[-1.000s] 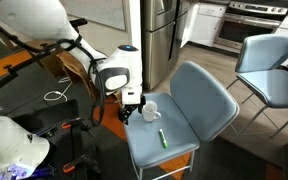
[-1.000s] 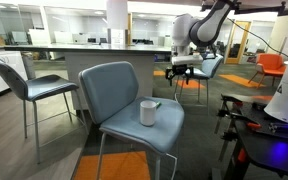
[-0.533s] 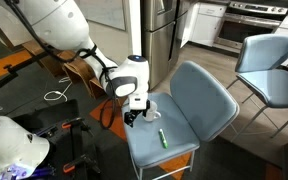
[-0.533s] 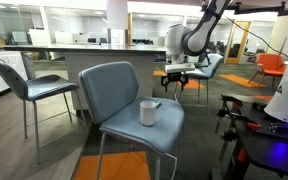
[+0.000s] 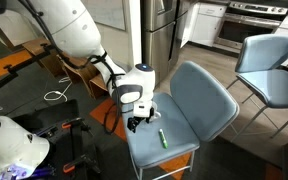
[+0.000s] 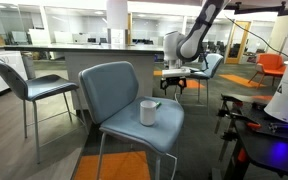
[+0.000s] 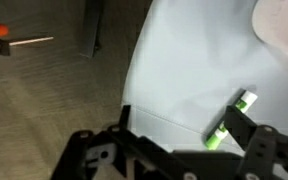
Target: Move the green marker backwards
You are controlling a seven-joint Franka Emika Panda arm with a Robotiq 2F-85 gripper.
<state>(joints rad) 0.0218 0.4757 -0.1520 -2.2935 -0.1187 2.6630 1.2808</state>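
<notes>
Since half a second ago, our arm has swung lower, toward the grey chair seat [image 5: 184, 150]. Our gripper [image 5: 138, 122] hovers over the seat's edge, jaws spread wide, holding nothing. The green marker [image 5: 163, 139] lies flat on the seat, just beyond the gripper, away from the arm. In the wrist view it runs diagonally, close beside one finger [image 7: 246, 135], not yet between the two.
</notes>
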